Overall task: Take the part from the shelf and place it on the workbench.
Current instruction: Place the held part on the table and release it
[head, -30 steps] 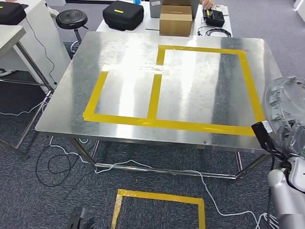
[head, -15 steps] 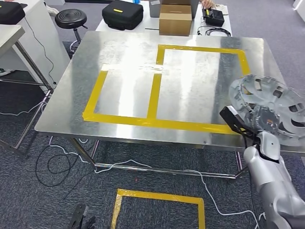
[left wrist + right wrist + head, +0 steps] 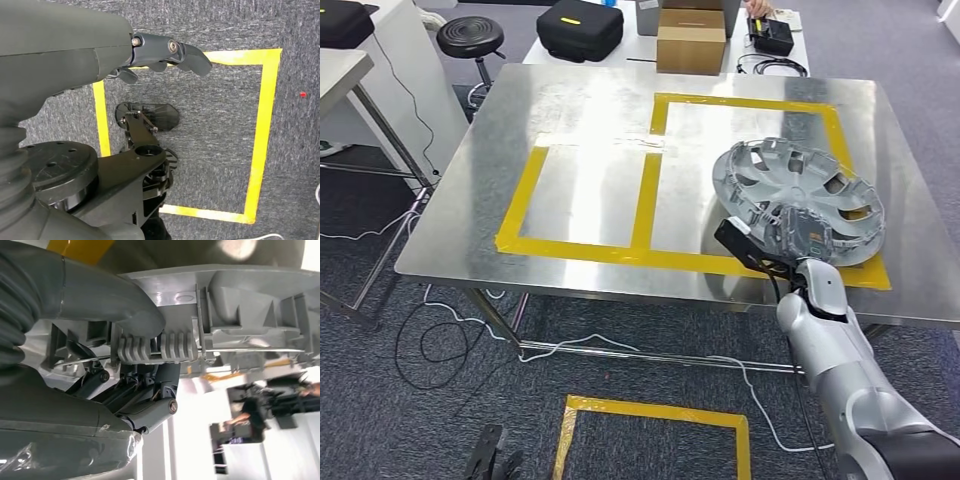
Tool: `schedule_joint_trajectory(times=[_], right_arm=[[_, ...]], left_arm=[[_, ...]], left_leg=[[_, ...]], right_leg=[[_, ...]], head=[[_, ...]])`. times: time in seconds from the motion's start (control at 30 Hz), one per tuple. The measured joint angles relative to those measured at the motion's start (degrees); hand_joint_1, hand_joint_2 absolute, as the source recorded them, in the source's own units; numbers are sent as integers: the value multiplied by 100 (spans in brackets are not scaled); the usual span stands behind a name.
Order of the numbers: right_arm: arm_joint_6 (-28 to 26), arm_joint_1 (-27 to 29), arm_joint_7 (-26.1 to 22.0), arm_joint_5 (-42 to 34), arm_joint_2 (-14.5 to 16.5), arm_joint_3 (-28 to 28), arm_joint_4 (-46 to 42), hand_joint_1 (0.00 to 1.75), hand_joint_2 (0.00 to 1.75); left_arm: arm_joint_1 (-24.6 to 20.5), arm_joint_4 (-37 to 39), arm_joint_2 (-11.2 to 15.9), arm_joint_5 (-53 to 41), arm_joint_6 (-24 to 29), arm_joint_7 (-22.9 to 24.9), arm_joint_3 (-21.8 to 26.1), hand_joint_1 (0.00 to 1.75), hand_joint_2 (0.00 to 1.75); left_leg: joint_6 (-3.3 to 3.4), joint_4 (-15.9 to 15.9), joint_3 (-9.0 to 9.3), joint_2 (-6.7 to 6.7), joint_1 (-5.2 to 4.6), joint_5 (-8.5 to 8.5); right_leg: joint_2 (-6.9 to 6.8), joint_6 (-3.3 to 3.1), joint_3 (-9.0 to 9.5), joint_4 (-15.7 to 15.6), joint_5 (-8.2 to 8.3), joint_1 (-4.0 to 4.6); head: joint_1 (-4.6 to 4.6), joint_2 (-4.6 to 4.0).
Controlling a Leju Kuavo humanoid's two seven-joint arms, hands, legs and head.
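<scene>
Gripping ribbed grey plastic hubcap (image 3: 797,198), right hand (image 3: 794,235) over shiny steel workbench (image 3: 584,110)

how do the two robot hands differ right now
The right robot hand grips the rim of the silver hubcap over the metal workbench; the left robot hand holds nothing. The right is raised at table height; the left hangs low over the carpet inside a yellow tape square. Both have dark fingers.

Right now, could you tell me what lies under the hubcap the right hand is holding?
Under the hubcap, gripped by the right hand, lies the metal workbench with its yellow tape rectangle. The hubcap covers part of the tape's right side and near corner; whether it touches the surface cannot be told.
</scene>
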Motion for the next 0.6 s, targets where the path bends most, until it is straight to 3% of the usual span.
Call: schedule_joint_trajectory(times=[0.27,0.6], right_arm=[[857,-137,108,107,722,638,221,175,175],[1230,-237,456,139,879,1135,411,175,175]], left_arm=[[-50,0,-2,-22,-28,73,-97,0,175],[-29,0,0,65,-23,76,-98,0,175]], left_leg=[[-7,0,3,32,11,4],[-7,0,3,31,11,4]], right_leg=[[32,-2,-17,0,9,7],[31,-7,-12,-1,12,10]], head=[[-5,1],[-3,1]])
